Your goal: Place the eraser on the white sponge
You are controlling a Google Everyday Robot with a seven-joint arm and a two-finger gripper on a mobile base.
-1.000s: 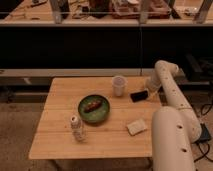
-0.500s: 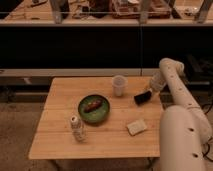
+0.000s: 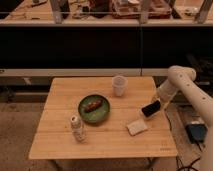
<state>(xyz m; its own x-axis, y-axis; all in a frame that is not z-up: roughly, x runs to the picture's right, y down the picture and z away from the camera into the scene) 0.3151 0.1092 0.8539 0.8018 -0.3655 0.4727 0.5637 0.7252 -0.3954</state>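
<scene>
Pinching the eraser [image 3: 150,109] by its right end, the gripper [image 3: 157,103] hangs over the right side of the table [image 3: 60,145]. The black block is tilted and sits just to the far right of the white sponge [image 3: 136,127], not yet above it. The sponge lies flat in the near-right part of the table, apart from the green plate [image 3: 94,110] and the cup [image 3: 119,85]. If released off-centre, the tilted block could slide off the small pad, and a low approach could shove the sponge toward the edge. Since half a second ago, gripper and eraser have come nearer, closing on the sponge.
</scene>
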